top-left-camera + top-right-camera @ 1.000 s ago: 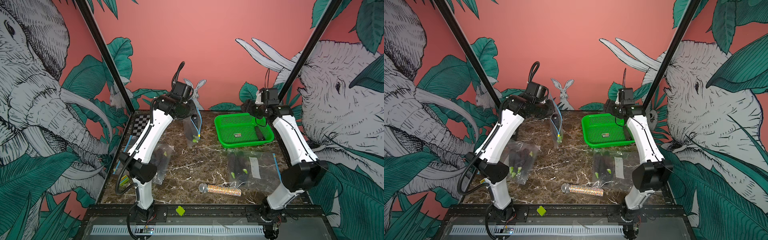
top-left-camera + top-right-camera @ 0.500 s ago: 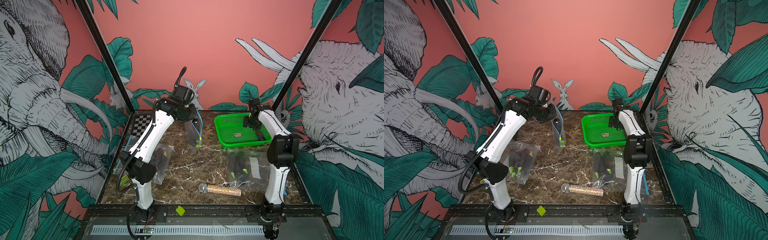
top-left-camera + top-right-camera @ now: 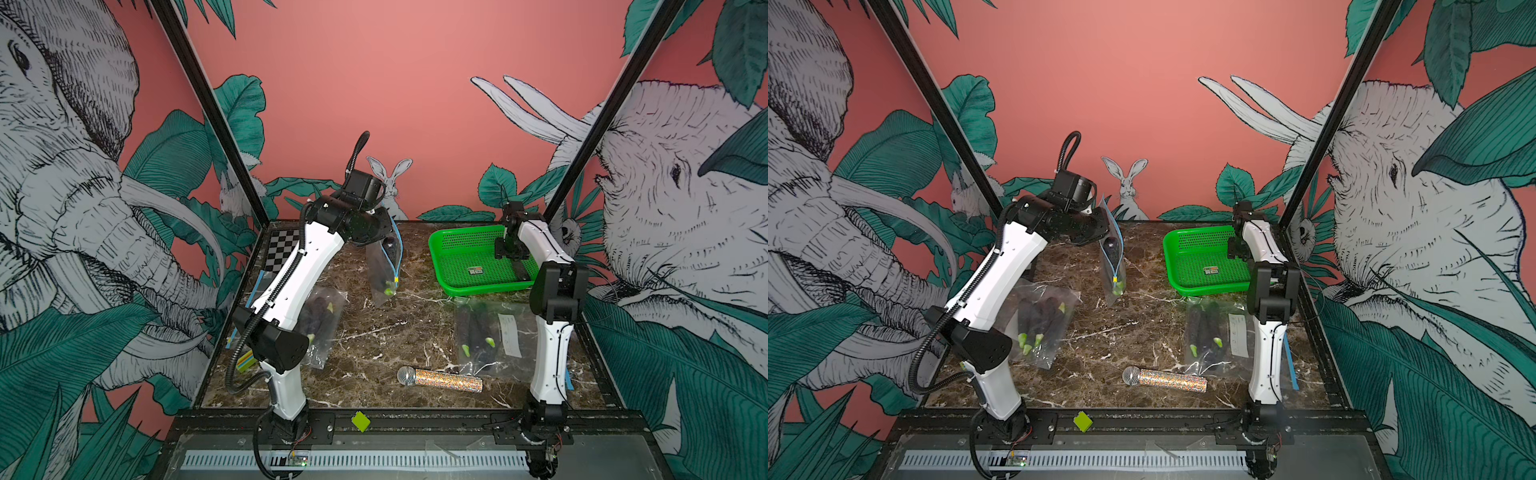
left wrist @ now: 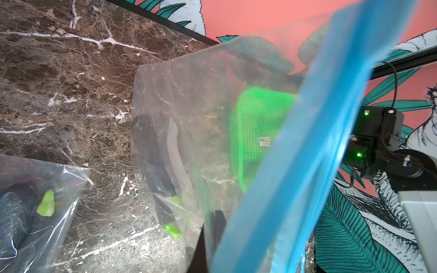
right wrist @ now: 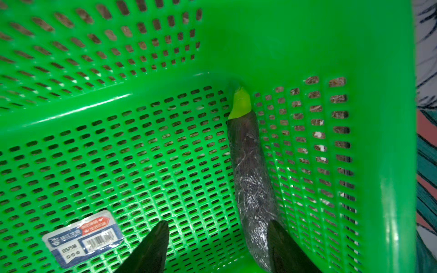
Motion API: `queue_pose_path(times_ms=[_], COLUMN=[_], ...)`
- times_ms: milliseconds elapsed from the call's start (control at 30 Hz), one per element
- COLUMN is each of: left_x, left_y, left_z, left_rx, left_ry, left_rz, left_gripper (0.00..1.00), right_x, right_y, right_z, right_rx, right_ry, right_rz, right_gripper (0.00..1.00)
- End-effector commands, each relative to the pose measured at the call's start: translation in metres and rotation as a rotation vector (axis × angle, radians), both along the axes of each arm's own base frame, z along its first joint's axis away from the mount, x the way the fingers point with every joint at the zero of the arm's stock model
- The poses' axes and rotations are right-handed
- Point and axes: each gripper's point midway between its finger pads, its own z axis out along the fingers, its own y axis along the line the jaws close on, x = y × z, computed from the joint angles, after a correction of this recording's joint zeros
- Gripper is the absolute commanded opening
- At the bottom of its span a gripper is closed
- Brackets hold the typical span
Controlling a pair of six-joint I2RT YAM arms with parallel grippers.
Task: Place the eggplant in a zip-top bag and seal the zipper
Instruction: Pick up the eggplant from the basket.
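**Bag up on the left, jaws wide in the basket on the right**

Starting at the left of the marble table (image 3: 374, 345): a flat bag of eggplants (image 3: 322, 320) lies beside the left arm, with dark bodies and green stems showing through the plastic. A touch to the right and farther back, the left gripper (image 3: 380, 230) is pressed together on the top of the zip-top bag (image 3: 382, 270). The bag hangs from it over the middle of the table, with its blue zipper (image 4: 307, 153) running down one edge. There's dark eggplant inside, and a green stem (image 3: 390, 289) sits at the low end.

At the near edge in the centre, a glitter microphone (image 3: 440, 379) lies on its side. Just beyond it to the right, a second bag of eggplants (image 3: 482, 336) lies flat beside the right arm.

Now the far right: the green basket (image 3: 436, 249). One eggplant (image 5: 250, 170) lies on its floor along the right wall, stem end toward a corner. The right gripper (image 5: 218, 223) is down inside the basket with its fingers (image 5: 146, 248) spread wide. One finger is right at the eggplant's blunt end, but whether it touches, I cannot tell. A barcode sticker (image 5: 82, 236) sits on the basket floor beside the other finger.
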Motion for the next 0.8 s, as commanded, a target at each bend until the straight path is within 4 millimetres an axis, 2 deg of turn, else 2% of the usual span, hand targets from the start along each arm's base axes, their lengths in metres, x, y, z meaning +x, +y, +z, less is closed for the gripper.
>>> queue_pose_path(times_ms=[0, 200, 500, 767], left_x=[-0.002, 0.001, 0.003, 0.005], left_y=[0.003, 0.001, -0.003, -0.005], left_z=[0.011, 0.007, 0.005, 0.003], left_rx=[-0.013, -0.014, -0.028, -0.032], left_ry=[-0.023, -0.015, -0.005, 0.002], left_rz=[-0.006, -0.003, -0.004, -0.006], left_gripper=[0.0, 0.0, 0.0, 0.0], right_x=[-0.006, -0.013, -0.017, -0.02], right_y=[-0.014, -0.024, -0.016, -0.01], right_z=[-0.005, -0.022, -0.052, -0.065], right_rx=[0.014, 0.05, 0.118, 0.153], right_ry=[0.035, 0.078, 0.132, 0.169], right_rz=[-0.02, -0.045, -0.045, -0.049], right_gripper=[0.66, 0.67, 0.67, 0.64])
